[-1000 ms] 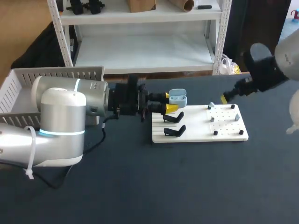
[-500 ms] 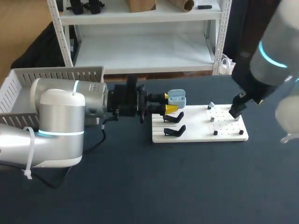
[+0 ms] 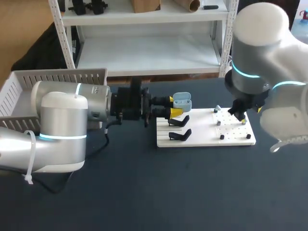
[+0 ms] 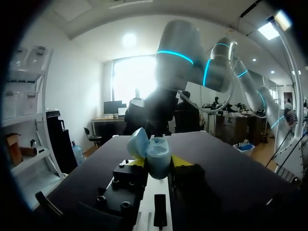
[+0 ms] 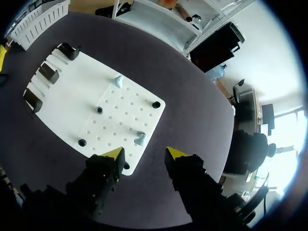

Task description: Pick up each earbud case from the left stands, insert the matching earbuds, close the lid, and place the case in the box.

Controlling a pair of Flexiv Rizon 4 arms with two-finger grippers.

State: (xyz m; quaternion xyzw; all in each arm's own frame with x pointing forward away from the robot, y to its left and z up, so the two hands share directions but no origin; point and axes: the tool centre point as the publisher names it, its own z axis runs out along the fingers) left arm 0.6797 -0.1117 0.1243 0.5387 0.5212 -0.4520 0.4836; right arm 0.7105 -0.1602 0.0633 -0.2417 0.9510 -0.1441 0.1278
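Precision matters: right gripper (image 5: 144, 154), fingers apart and empty, hangs over the white board (image 5: 72, 96) toward the tabletop's far edge; centre it on 1 earbud (image 5: 140, 138) before closing. Left gripper (image 3: 173, 106) clamps the open case (image 3: 182, 101) at the board's other end.

A light blue earbud case (image 3: 182, 101), its lid hanging open, is being held just above the centre of the frame, pinched between the yellow tips of the left end effector (image 3: 174, 105). Two black stands (image 3: 179, 121) are sitting just below it on a white board (image 3: 204, 139). Two pale blue earbuds (image 5: 118, 81) are resting well apart on the board's holed half. A white slatted box (image 3: 57, 76) is sitting at the upper left.
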